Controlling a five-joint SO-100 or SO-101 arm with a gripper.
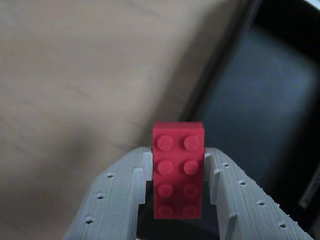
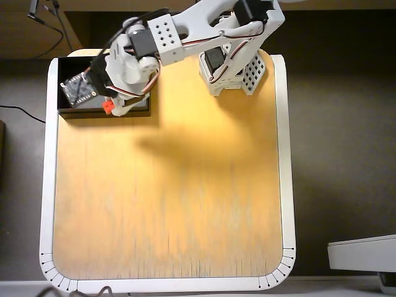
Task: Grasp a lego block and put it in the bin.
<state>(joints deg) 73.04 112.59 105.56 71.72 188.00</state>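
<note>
A red lego block (image 1: 178,170) with round studs facing the camera is clamped between my gripper's (image 1: 178,155) two grey ribbed fingers (image 1: 120,195) in the wrist view. From overhead the block (image 2: 107,107) shows as a small red spot under the wrist, right at the near wall of the bin (image 2: 64,110). The bin is a black shallow tray; its dark floor (image 1: 260,105) fills the upper right of the wrist view. My gripper (image 2: 110,105) hangs over the bin's front edge, and the arm hides much of the tray.
The wooden table top (image 2: 167,185) with a white rim spreads out below the bin. The arm's white base (image 2: 232,74) stands at the table's far edge, right of the bin. A grey device (image 2: 362,253) sits off the table at lower right.
</note>
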